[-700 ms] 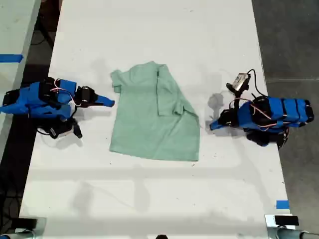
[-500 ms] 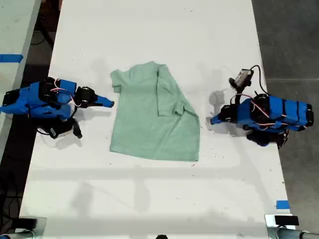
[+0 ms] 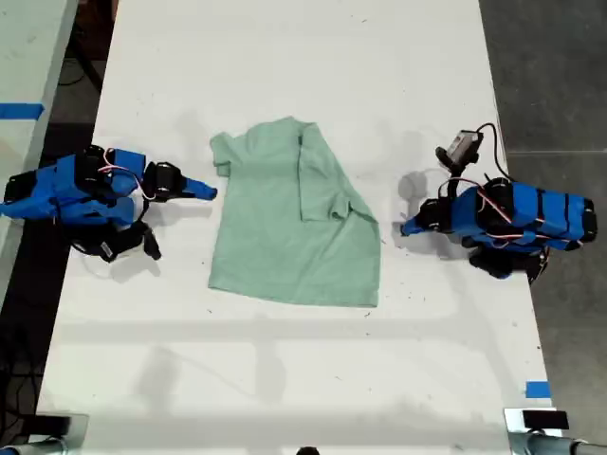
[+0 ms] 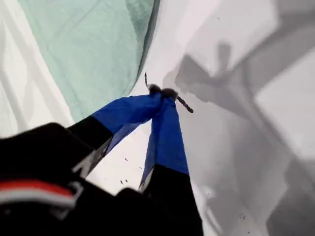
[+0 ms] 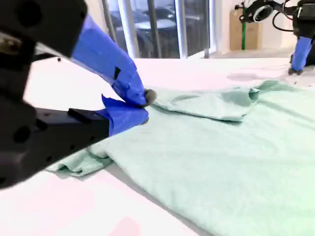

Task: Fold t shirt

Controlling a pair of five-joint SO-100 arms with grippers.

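— T shirt (image 3: 275,237)?
— Spread flat on the white table (image 3: 285,76), pale mint green, collar end away from the exterior view's bottom edge. One sleeve side folded inward, lying as a flap over the shirt's half on the exterior view's right. Other sleeve spread open on the exterior view's left.

— My first gripper (image 3: 406,227)?
— Beside the t shirt on the exterior view's right, low over the table, pointing at the shirt's hem-side edge. Near the cloth, not touching it. In the first wrist view, blue jaws pressed together at the tips (image 4: 160,92), nothing between them, bare table beneath, the shirt's edge beyond.

— My second gripper (image 3: 211,193)?
— Beside the t shirt on the exterior view's left, just below the open sleeve, tip just beside the shirt's side edge. In the second wrist view, jaw tips meeting (image 5: 142,105) in the air, short of the cloth. Closed, then. No fabric is caught between them; none seen lifted.

— Anything else around the shirt?
— Only the two blue arms, one on each side of it, facing each other across it.
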